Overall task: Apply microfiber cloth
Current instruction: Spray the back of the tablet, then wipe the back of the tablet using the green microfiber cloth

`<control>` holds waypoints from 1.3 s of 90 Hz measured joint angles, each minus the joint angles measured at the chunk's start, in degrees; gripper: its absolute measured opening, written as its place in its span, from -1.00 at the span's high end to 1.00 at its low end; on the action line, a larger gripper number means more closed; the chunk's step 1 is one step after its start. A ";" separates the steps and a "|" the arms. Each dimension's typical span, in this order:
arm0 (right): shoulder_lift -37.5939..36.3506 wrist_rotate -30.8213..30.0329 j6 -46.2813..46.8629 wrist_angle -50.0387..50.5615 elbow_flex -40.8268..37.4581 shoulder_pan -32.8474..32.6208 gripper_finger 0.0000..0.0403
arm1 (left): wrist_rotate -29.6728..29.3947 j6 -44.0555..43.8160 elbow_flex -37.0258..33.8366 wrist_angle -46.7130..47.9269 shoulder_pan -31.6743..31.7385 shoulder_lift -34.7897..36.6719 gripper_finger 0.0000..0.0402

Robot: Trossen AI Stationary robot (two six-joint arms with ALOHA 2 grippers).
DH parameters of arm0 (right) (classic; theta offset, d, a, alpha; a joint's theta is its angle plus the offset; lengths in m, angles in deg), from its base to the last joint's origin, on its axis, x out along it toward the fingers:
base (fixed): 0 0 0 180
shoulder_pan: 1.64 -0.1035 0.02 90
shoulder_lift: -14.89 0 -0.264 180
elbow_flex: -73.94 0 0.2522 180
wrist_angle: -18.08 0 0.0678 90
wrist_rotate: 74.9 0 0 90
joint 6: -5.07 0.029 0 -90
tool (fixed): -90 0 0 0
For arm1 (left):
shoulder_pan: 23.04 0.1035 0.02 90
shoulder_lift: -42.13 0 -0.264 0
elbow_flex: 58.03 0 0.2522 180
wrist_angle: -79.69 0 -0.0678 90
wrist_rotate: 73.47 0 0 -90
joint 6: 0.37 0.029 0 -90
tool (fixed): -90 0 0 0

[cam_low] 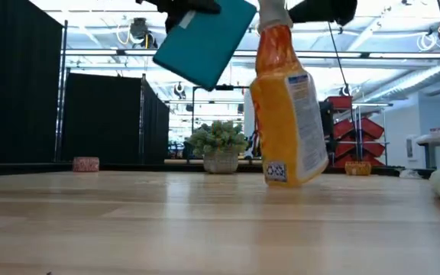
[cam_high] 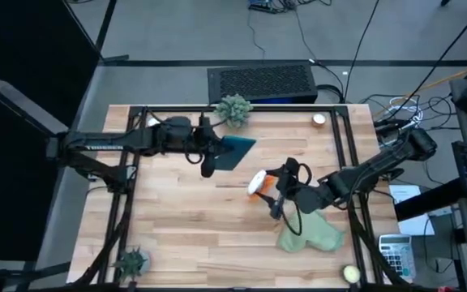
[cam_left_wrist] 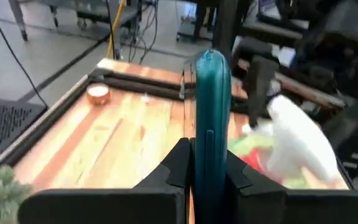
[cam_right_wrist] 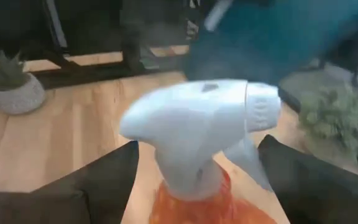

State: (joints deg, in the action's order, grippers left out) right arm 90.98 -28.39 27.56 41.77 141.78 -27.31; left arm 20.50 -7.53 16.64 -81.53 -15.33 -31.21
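Where it lies rumpled, the microfiber cloth is pale green.

- The table is pale wooden planks, smooth with a light sheen.
- The microfiber cloth looks soft and matt.
- The spray bottle is glossy orange plastic.
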 joint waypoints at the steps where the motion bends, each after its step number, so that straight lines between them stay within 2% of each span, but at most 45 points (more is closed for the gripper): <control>1: -0.01 0.21 0.38 0.45 -0.01 -0.03 -0.59 | 0.00 0.00 0.00 0.05 -0.04 0.00 0.94; 10: 0.54 2.53 2.84 4.86 -0.37 -0.63 -0.59 | -0.25 -0.02 0.00 0.70 -0.24 -0.39 0.94; 24: 0.28 2.82 7.48 13.91 -0.35 -0.61 -0.59 | -1.02 0.00 0.00 1.73 -0.22 -0.57 0.94; 35: 0.31 6.60 11.85 17.45 -0.37 -0.57 -0.59 | -1.07 0.02 0.00 1.87 -0.22 -0.55 0.94; 45: 0.30 14.33 15.30 22.38 -0.37 -0.52 -0.59 | -1.05 0.02 0.00 2.50 -0.24 -0.55 0.94; 59: 0.02 24.69 25.19 29.40 -0.37 -0.98 -0.59 | -1.05 -0.04 0.00 4.85 -0.25 -0.54 0.94; 70: 0.03 35.86 35.01 32.76 -0.37 -2.32 -0.59 | -1.20 -2.13 0.00 10.76 -1.81 0.59 0.94; 80: 0.49 40.29 41.68 33.06 -0.37 -6.40 -0.59 | -1.39 -5.38 -0.04 21.55 -5.56 2.02 0.94; 86: 1.09 40.33 43.72 33.22 -0.37 -8.89 -0.59 | -3.15 -8.20 -0.86 24.15 -9.20 2.41 0.94; 93: 2.69 37.69 46.12 34.52 -0.37 -11.34 -0.59 | -4.98 -12.08 -2.78 24.83 -14.26 2.71 0.94; 104: 7.01 36.34 48.03 37.29 -0.37 -14.56 -0.59 | -9.17 -19.11 -6.72 21.74 -23.19 2.29 0.94; 117: 13.34 37.78 50.24 38.46 -0.37 -17.05 -0.58 | -14.58 -27.22 -13.44 10.09 -31.22 2.19 0.94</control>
State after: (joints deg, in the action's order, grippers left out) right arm 104.32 9.39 77.80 80.23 141.41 -44.36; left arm 5.92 -34.75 3.19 -71.44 -46.55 -29.02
